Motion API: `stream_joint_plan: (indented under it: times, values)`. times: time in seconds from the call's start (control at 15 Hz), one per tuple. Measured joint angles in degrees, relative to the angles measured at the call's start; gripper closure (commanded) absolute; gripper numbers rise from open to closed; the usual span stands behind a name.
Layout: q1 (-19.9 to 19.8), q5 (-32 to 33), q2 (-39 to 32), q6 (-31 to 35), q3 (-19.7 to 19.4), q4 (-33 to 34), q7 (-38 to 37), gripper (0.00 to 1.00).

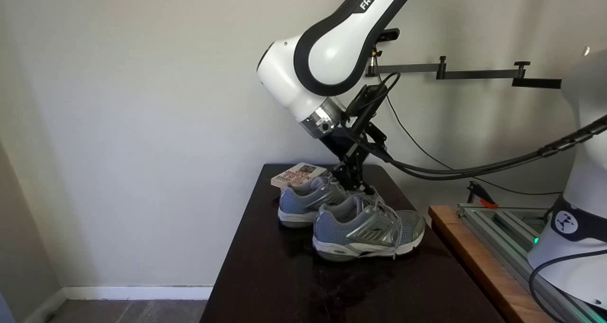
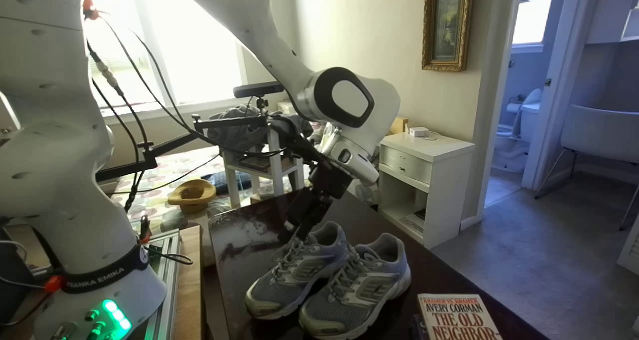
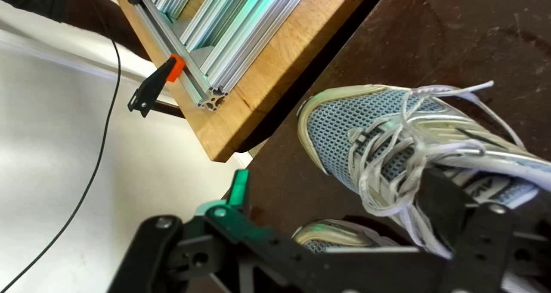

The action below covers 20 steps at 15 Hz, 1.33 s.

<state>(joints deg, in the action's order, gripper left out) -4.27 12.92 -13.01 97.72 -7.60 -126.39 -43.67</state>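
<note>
The gripper [image 3: 338, 183], jaws spread wide, hangs close by the laces [image 3: 417, 149] of a gray-blue sneaker [image 2: 302, 272] on the tabletop [image 1: 265, 285]; whether they touch is unclear.

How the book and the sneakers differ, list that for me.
The book lies cover up, while the sneakers stand on their soles. The book is boxy and printed with red lettering; the sneakers are rounded, laced and grey-blue. Both share the dark table.
</note>
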Motion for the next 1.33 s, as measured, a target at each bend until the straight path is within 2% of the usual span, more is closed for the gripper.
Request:
stream_joint_plan:
  times: [0.67, 1.33]
  values:
    - [0.0, 0.9, -1.5, 1.2, 0.0, 0.0, 0.2, 0.00]
    - [1.0, 2.3, -3.4, -7.6, 0.0, 1.1, 3.0, 0.00]
